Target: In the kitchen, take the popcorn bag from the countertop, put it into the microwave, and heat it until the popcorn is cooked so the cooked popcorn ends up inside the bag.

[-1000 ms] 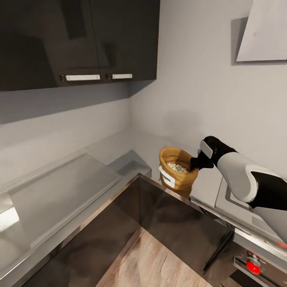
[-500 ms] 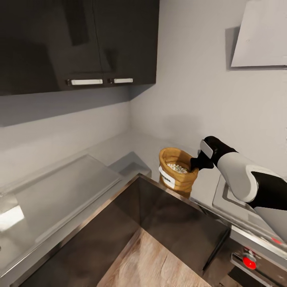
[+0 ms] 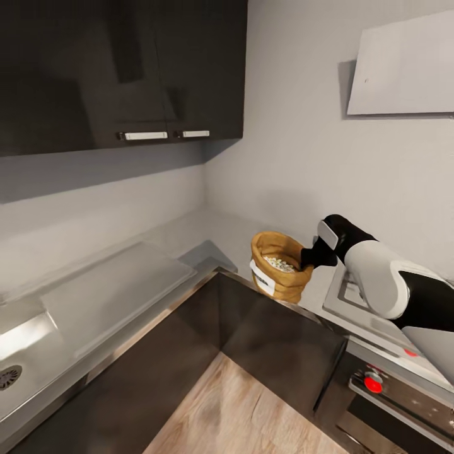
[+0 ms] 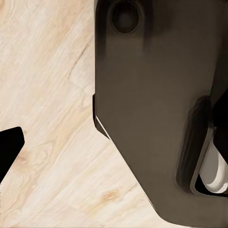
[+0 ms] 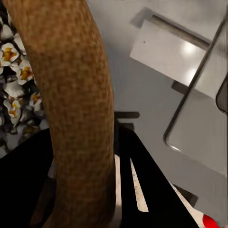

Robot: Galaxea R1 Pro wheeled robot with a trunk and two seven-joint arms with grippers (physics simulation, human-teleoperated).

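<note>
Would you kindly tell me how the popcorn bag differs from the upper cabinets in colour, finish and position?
The popcorn bag is tan-brown; the upper cabinets are near black. The bag looks matte and woven, the cabinets glossy and reflective. The bag sits low at the countertop edge, its rim held by the right hand; the cabinets hang on the wall above.

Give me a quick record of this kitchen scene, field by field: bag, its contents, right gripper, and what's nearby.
bag: the popcorn bag is upright at the countertop corner's front edge, open
contents: popcorn inside, white puffed pieces in the right wrist view
right gripper: right gripper shut on the bag's rolled rim
nearby: hob beside the bag, oven with red knob below it
above: dark wall cabinets
</note>
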